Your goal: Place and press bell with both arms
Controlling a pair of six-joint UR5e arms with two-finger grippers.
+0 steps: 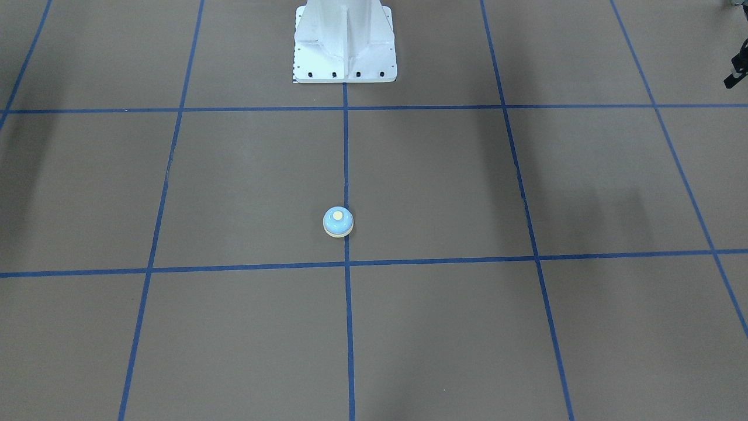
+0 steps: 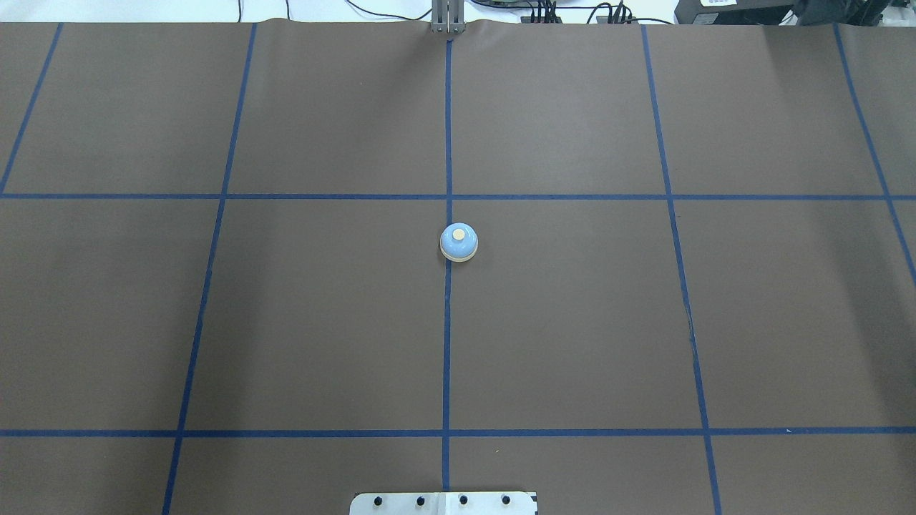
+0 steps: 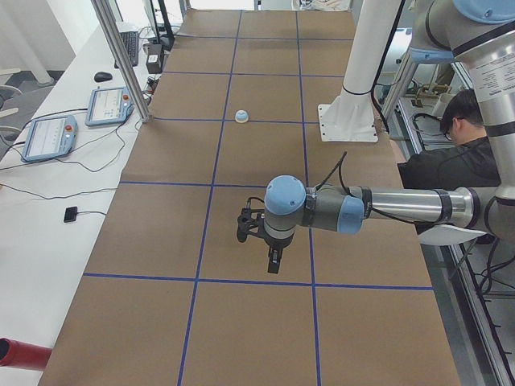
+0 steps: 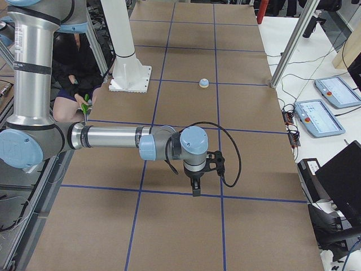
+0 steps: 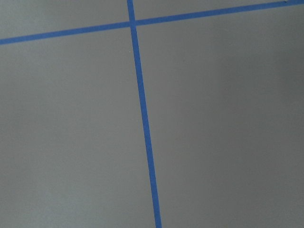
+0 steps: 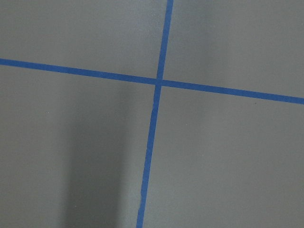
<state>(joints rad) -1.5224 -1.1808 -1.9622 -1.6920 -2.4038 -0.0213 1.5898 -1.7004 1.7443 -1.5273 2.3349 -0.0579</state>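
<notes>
Overhead exterior, bell [image 2: 459,242] on tape line [image 2: 447,343], left fingers [image 3: 274,261], right fingers [image 4: 196,188] out of frame, grip state unclear.

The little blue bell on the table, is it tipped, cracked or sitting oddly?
Nothing stands out. The bell sits upright on its cream base, button on top, on the centre blue tape line, with no visible damage.

the bell [image 2: 459,242] sits on the tabletop [image 2: 322,322], on the centre tape line [image 2: 446,343], straight out from the pedestal [image 1: 345,52] and well apart from it. the left gripper [image 3: 273,261] hangs above the tabletop far to the bell's left, the right gripper [image 4: 196,191] far to its right, each near a crossing of lines.
</notes>
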